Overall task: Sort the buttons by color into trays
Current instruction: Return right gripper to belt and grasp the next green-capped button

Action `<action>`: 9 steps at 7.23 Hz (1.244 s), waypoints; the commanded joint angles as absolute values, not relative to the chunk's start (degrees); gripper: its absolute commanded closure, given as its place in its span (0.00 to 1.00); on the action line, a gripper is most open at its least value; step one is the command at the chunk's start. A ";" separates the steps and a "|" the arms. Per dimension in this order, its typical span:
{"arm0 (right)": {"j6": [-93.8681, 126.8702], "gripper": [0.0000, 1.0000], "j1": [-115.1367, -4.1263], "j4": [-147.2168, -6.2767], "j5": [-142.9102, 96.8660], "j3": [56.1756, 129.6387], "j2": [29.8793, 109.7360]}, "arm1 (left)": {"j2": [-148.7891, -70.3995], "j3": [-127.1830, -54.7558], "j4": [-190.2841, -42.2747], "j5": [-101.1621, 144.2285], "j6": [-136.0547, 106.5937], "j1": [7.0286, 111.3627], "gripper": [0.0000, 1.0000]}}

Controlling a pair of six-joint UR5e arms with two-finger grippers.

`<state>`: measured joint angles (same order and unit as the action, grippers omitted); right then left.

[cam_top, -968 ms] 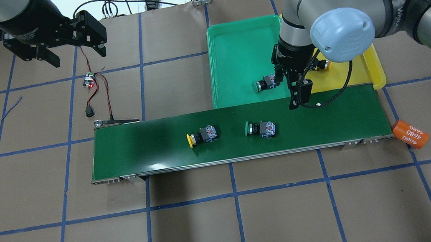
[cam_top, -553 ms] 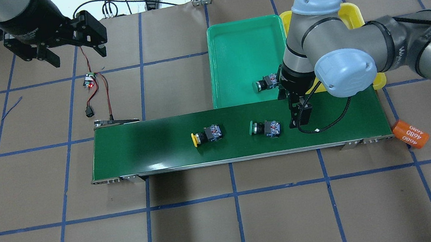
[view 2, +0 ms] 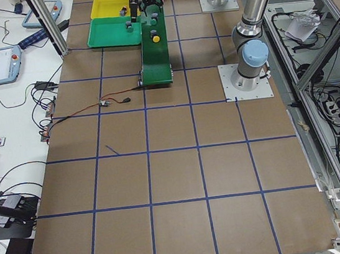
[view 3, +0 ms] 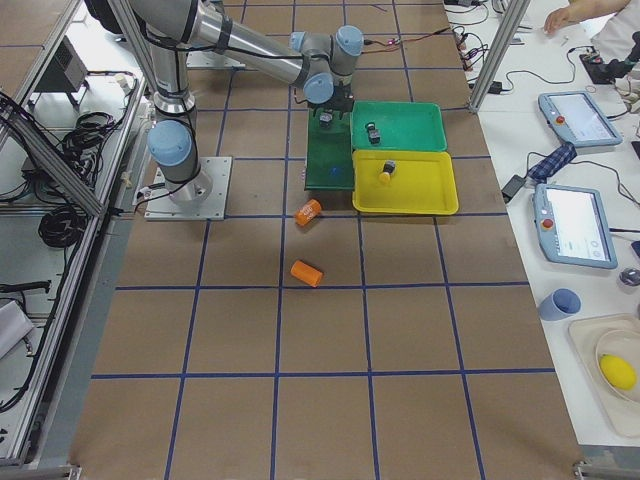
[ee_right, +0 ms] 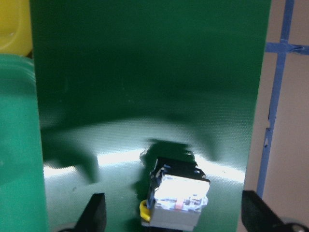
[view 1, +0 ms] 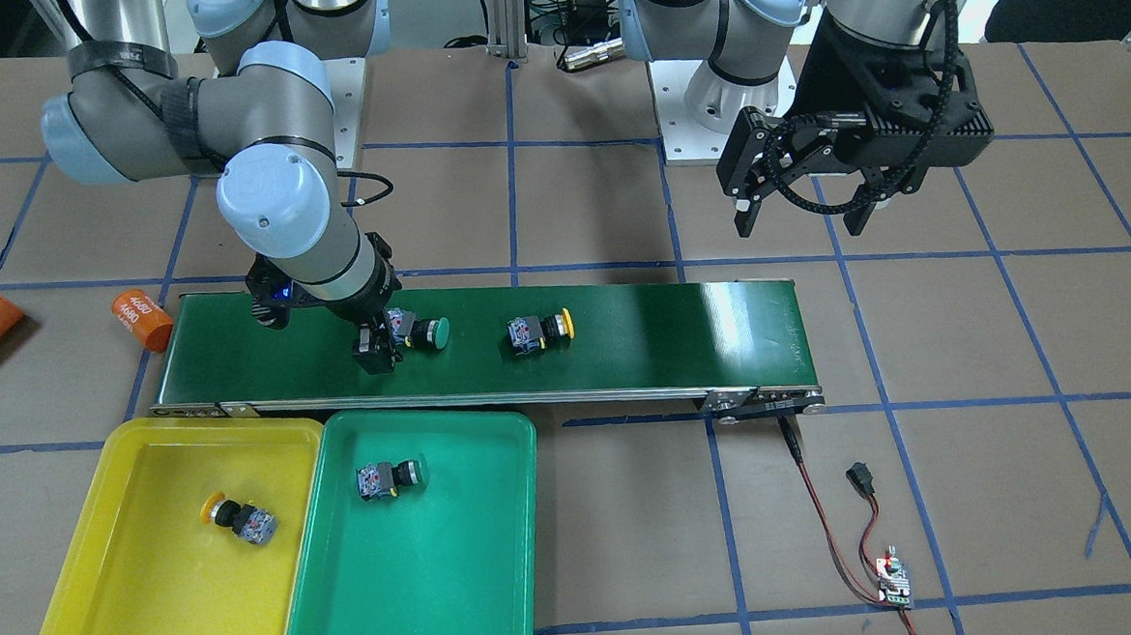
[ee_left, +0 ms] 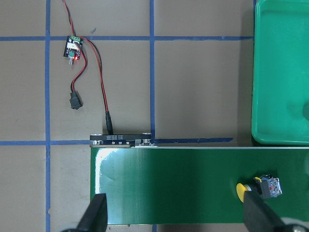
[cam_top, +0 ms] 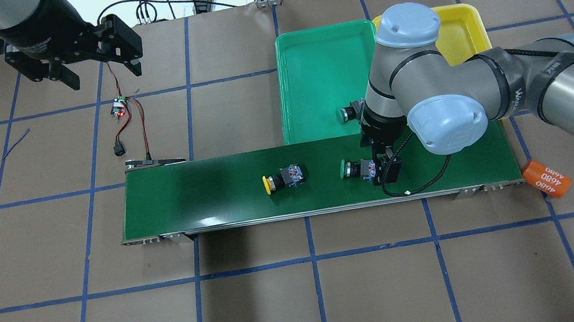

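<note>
Yellow tray [view 1: 106, 593] holds a button [view 1: 237, 517], hidden overhead by right arm [cam_top: 534, 81].

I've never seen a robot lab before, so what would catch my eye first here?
A long dark green conveyor belt crosses the table, carrying a yellow-capped push-button switch and a green-capped push-button switch; the grey right arm bends over the green one, jaws open. Beside the belt, a bright yellow plastic tray holds another yellow button and a green plastic tray another green button.

The brown desk [cam_top: 263, 310] carries a conveyor belt [cam_top: 202, 195], with a green tray [cam_top: 318, 64] and yellow tray [cam_top: 462, 30] beside it. Orange cylinders [cam_top: 547, 178] and a circuit board [cam_top: 118, 107] lie nearby.
</note>
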<state>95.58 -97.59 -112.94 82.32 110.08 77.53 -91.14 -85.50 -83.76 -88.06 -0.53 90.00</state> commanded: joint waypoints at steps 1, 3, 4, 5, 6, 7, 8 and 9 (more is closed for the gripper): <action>95.63 0.00 -97.91 -113.12 83.14 111.53 77.61 | -91.06 -85.60 -83.76 -88.15 -0.53 90.00 0.00; 95.45 0.00 -97.91 -113.03 83.32 111.71 77.17 | -90.97 -85.52 -83.76 -88.24 -0.44 90.00 0.00; 95.28 0.20 -97.91 -113.11 83.32 112.32 77.17 | -91.05 -85.52 -83.76 -88.24 -0.44 90.00 0.00; 94.84 0.86 -97.56 -113.12 83.23 112.24 77.17 | -91.05 -85.52 -83.76 -88.24 -0.44 90.00 0.00; 93.18 1.00 -97.12 -113.72 83.23 111.80 77.43 | -91.05 -85.52 -83.76 -88.24 -0.44 90.00 0.00; 90.81 1.00 -96.95 -115.99 83.67 111.45 77.43 | -91.05 -85.52 -83.76 -88.24 -0.44 90.00 0.00; 90.44 1.00 -96.86 -116.02 85.50 110.14 77.43 | -90.97 -85.52 -83.76 -88.24 -0.44 90.00 0.00; 90.27 1.00 -96.86 -115.49 86.30 107.52 77.26 | -90.97 -85.52 -83.76 -88.24 -0.44 90.00 0.00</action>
